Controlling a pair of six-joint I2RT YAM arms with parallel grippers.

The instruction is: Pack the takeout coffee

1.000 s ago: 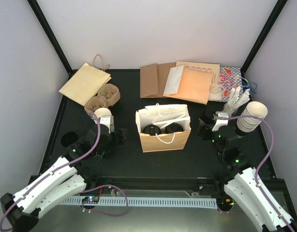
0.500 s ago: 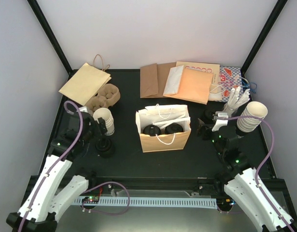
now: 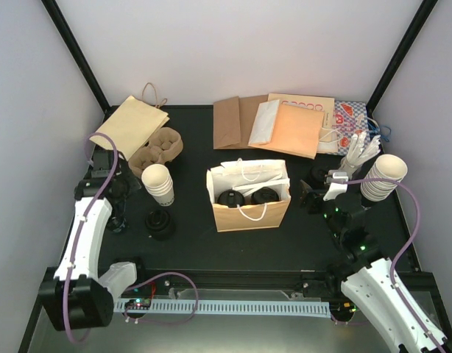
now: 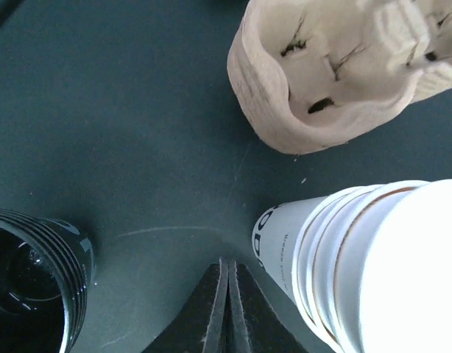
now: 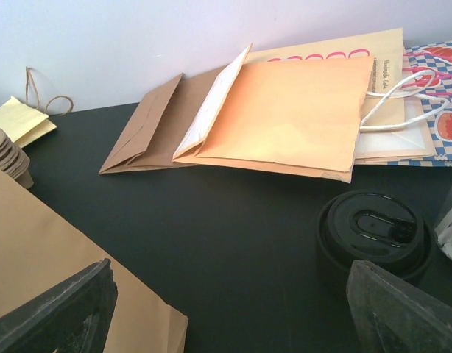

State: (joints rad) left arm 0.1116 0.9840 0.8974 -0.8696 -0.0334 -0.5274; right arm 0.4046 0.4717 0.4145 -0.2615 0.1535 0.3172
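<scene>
The takeout coffee, two cups with black sip lids (image 3: 231, 197) (image 3: 264, 194), stands side by side inside the open brown paper bag (image 3: 248, 213) at the middle of the table. My left gripper (image 3: 121, 219) (image 4: 227, 309) is far to the left of the bag, shut with nothing between its fingers, well above the bare mat. It sits between a stack of black cups (image 4: 31, 287) and a stack of white lidless cups (image 4: 373, 265). To the right of the bag, my right gripper (image 3: 314, 193) (image 5: 230, 316) stands wide open and empty, with the bag's side (image 5: 64, 272) by its left finger.
A pulp cup carrier (image 3: 158, 147) (image 4: 336, 73) lies behind the left cup stack (image 3: 158, 184). More black lids (image 3: 318, 176) (image 5: 373, 228) and a second cup stack (image 3: 380, 180) stand at the right. Flat paper bags (image 3: 285, 125) line the back, and a tan one (image 3: 130, 126) lies at the back left.
My left arm has swung back to the left, away from the cup stack, and its gripper has shut empty. The right arm and the bag have not moved.
</scene>
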